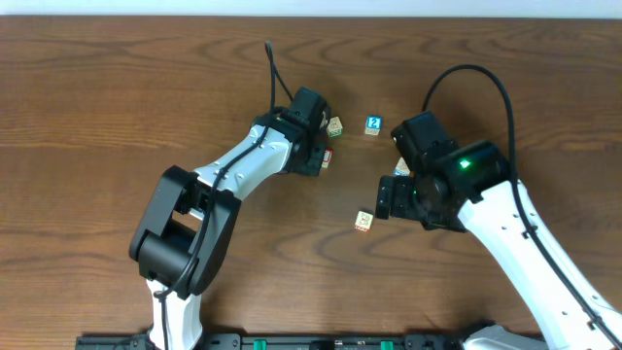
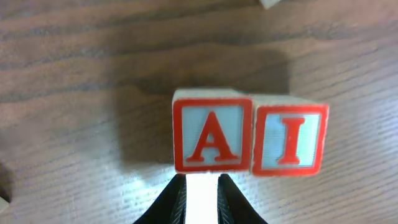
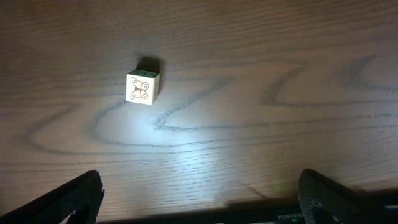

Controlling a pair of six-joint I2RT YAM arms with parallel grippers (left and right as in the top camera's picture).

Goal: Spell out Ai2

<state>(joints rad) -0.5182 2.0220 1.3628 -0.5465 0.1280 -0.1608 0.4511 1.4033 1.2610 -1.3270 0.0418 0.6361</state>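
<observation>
1. Set flush side by side on the brown wood-grain surface point(image 2: 74, 74), in the left wrist view: red-framed, pale-blue wooden cube lettered A point(image 2: 212, 134) at left, matching wooden cube lettered I point(image 2: 289, 140) at right.
2. Lying apart from that pair, farther up between the two arms: blue-faced wooden cube marked 2 point(image 1: 373, 124).
3. Poised just in front of the A cube: left gripper point(image 2: 201, 186), black fingers point(image 2: 174, 202) drawn almost together with only a thin gap, pinching nothing.
4. Hovering over bare wood: right gripper point(image 3: 200, 186), fingers point(image 3: 68, 199) spread wide, empty.
5. Alone ahead of the right gripper: pale wooden cube with a butterfly drawing point(image 3: 143, 88).
</observation>
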